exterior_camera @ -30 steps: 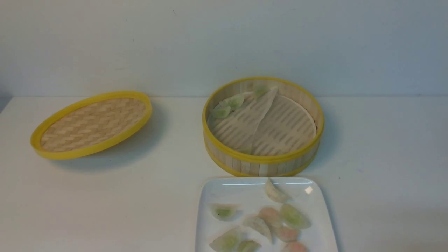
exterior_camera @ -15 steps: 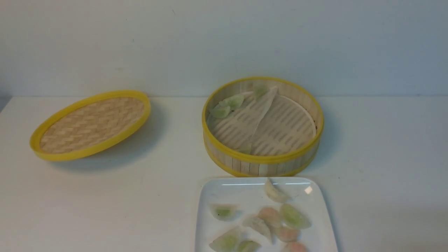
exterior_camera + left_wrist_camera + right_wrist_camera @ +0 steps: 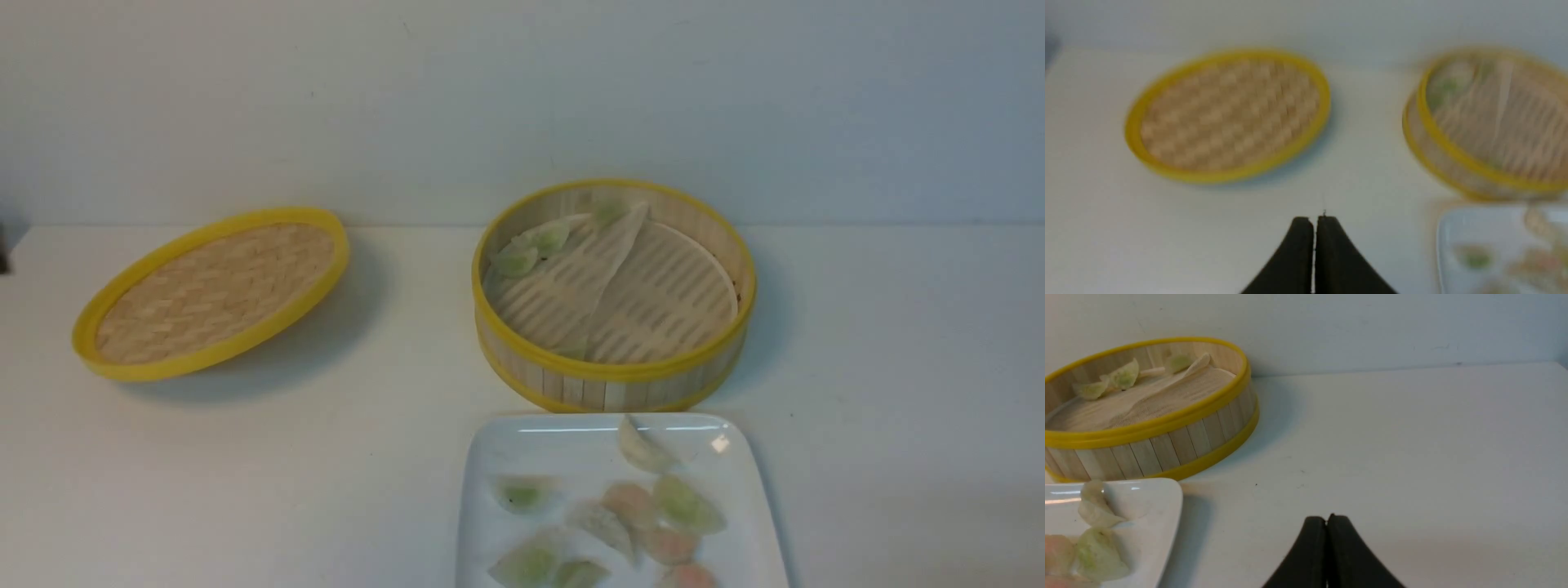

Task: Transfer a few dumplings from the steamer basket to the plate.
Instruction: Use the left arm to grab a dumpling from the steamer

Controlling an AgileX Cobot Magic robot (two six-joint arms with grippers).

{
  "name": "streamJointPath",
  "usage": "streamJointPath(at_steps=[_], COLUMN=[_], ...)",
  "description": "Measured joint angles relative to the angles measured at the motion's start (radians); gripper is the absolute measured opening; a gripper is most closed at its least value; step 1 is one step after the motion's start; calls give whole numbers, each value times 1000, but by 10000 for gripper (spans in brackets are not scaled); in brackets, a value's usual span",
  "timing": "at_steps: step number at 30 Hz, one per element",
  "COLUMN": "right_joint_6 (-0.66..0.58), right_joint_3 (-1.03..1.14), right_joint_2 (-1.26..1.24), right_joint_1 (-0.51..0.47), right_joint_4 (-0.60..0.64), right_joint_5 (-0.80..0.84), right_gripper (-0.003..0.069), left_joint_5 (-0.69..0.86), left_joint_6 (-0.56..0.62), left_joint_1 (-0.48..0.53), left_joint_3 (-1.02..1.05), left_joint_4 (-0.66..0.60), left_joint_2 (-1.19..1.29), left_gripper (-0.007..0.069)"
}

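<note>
The steamer basket (image 3: 612, 377) stands at mid table with a folded white liner and three green dumplings (image 3: 535, 245) along its far left wall. The white plate (image 3: 490, 445) sits just in front of it and holds several green dumplings (image 3: 684, 505) mixed with pink ones. Neither gripper shows in the front view. My left gripper (image 3: 1314, 220) is shut and empty, over bare table in front of the lid. My right gripper (image 3: 1327, 519) is shut and empty, over bare table to the right of the plate (image 3: 1167, 498) and basket (image 3: 1180, 445).
The flat woven lid (image 3: 214, 294) lies tilted at the left of the table, also in the left wrist view (image 3: 1229, 116). A pale wall runs behind the table. A dark object (image 3: 4, 245) shows at the far left edge.
The lid has shifted slightly in the front view. A dark shape has come in at the far left edge. Basket, plate and dumplings have not moved.
</note>
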Motion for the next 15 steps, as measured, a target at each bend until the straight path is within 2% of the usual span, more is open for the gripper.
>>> streamJointPath(at_steps=[2, 6, 7, 10, 15], right_joint_6=[0, 0, 0, 0, 0], right_joint_3=[0, 0, 0, 0, 0], right_joint_2=[0, 0, 0, 0, 0], right_joint_1=[0, 0, 0, 0, 0], right_joint_4=[0, 0, 0, 0, 0], right_joint_5=[0, 0, 0, 0, 0], right_gripper=[-15, -15, -15, -15, -15], left_joint_5=[81, 139, 145, 163, 76], left_joint_6=[152, 297, 308, 363, 412], left_joint_1=[-3, -48, -53, -159, -296], left_joint_3=[-56, -146, -152, -275, -464], left_joint_4=[-85, -177, -181, -180, -138], left_joint_2=[177, 415, 437, 588, 720], left_gripper=[-6, -6, -6, -6, -6])
